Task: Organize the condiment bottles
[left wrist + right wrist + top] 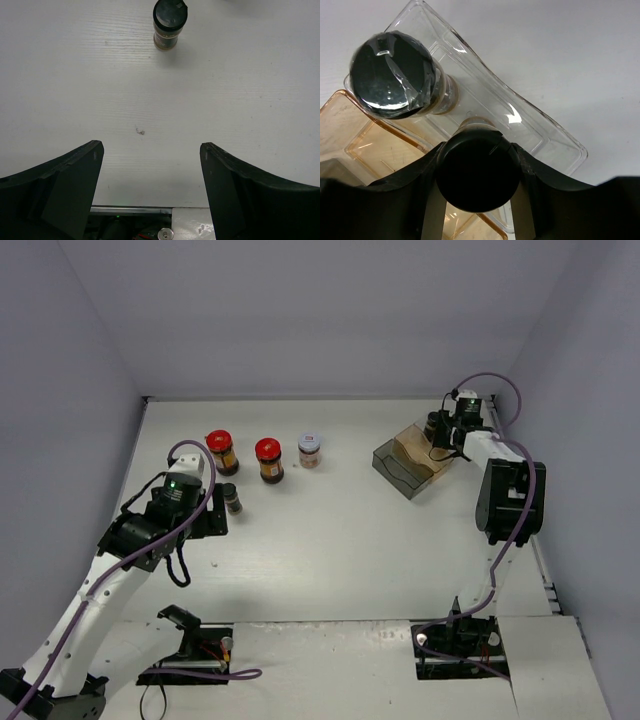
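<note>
Top external view: the left red-lidded jar (221, 450), the right red-lidded jar (268, 459) and the white-lidded jar (310, 449) stand in a row at the far side of the table (330, 550), each apart from the next; the red-lidded pair carry yellow-orange labels too small to read. The lone black-capped bottle (232, 498) stands upright just beside the left gripper (212, 515). The right gripper (440, 435) is over the tray (395, 465) at far right. Left wrist view: jaws parted and empty, bare table between them; the lone black-capped bottle (169, 24) is ahead, well apart, its label band unreadable. Right wrist view: the right gripper (479, 150) is clamped on the cap of the held black-capped bottle (479, 180) above the tray (540, 135); the second black-capped bottle (392, 75), film-wrapped, stands in the clear compartment just beside it
</note>
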Robot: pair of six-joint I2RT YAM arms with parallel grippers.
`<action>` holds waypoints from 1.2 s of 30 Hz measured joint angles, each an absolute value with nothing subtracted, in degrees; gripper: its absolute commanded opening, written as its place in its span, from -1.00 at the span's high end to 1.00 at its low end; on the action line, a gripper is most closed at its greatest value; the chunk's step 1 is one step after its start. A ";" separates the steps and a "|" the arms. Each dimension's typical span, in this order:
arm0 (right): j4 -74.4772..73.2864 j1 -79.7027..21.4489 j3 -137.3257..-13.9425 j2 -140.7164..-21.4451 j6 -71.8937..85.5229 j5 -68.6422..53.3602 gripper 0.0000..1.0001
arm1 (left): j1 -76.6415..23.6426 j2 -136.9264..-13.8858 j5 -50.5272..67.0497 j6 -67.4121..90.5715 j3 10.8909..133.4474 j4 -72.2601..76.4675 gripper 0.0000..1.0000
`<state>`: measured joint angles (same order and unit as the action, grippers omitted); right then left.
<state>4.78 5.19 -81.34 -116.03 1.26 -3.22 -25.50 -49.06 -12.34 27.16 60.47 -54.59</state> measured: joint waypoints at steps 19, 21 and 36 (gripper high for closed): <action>5.80 5.19 -84.84 -118.93 -0.27 -4.97 -0.13 | -25.50 -49.12 -13.21 27.16 60.47 -54.50 -0.57; 5.72 5.17 -84.86 -118.93 -0.47 -5.08 -0.18 | -25.50 -49.12 -13.21 27.16 60.47 -54.50 -0.57; -2.07 2.74 -84.75 -106.61 -1.13 -4.54 -0.64 | -25.50 -47.88 -13.52 27.00 60.47 -54.50 -0.57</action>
